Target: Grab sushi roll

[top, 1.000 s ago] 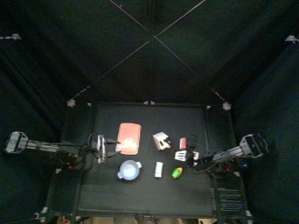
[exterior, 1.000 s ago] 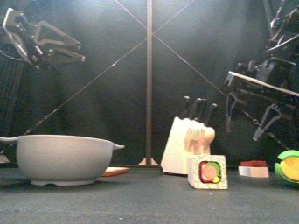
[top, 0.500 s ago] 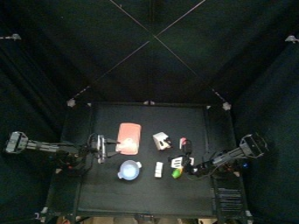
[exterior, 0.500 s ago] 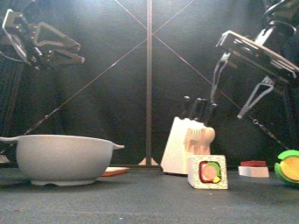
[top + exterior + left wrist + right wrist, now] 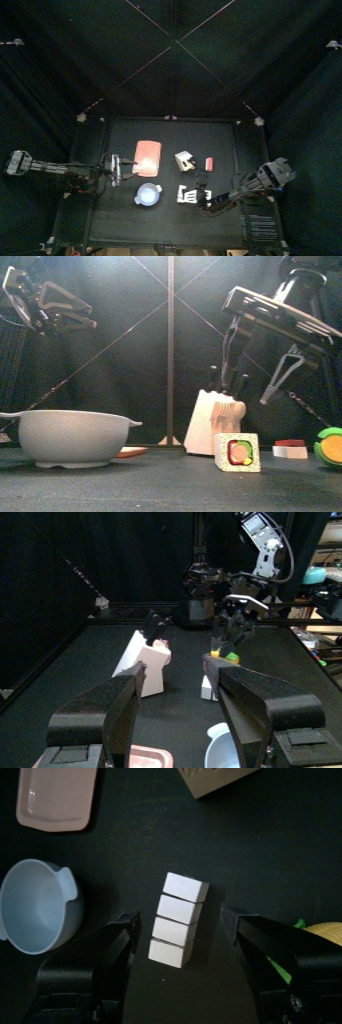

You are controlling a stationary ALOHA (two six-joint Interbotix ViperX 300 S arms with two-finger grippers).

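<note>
From above, the right arm has swung in from the table's right edge toward the middle, and the right gripper (image 5: 205,192) now hangs over the sushi roll (image 5: 183,193), whereas a second ago it stood farther out by the green and yellow toy (image 5: 203,199). The left arm has not shifted, its left gripper (image 5: 118,168) resting at the table's left beside the pink tray (image 5: 147,156), with the pale blue bowl (image 5: 148,194) just in front of that tray. At table height, the right gripper (image 5: 257,368) has moved from the picture's right edge to hang high over the knife block (image 5: 215,421) and the sushi roll (image 5: 238,451), jaws spread wide with nothing between them; the roll lies on its side on the table, unmoved, with the grey bowl (image 5: 74,436) well to its left. In the left wrist view, the left gripper (image 5: 187,717) stands open and empty, looking across at the knife block (image 5: 147,662), the roll (image 5: 211,680) and the other arm's claw above it. In the right wrist view, the right gripper (image 5: 187,948) is open wide directly over the white-sided sushi roll (image 5: 178,917), which lies between the two fingers without touching either.
</note>
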